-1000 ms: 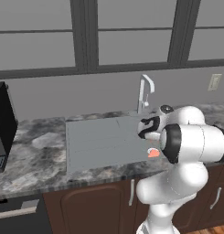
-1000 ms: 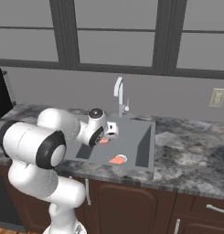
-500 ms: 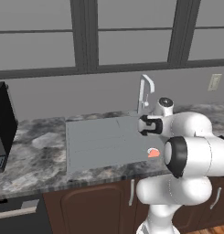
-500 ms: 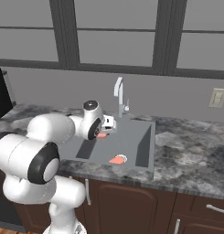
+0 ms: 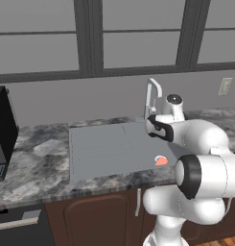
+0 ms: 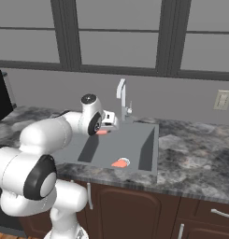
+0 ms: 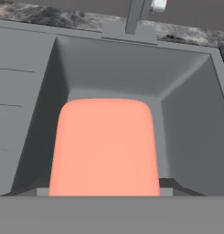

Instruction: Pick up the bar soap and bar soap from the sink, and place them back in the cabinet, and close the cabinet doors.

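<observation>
The bar soap point(image 7: 104, 146), flat and salmon-orange, is pinched in the gripper point(image 6: 108, 127) and held above the sink point(image 6: 144, 161), near the tap point(image 6: 121, 95). In the hand view it fills the lower middle, the basin's back wall at twelve o'clock. The rounded soap point(image 6: 119, 163) lies on the basin floor, at about five o'clock from the gripper in the right base view. The jaws themselves show on either side of the held bar.
</observation>
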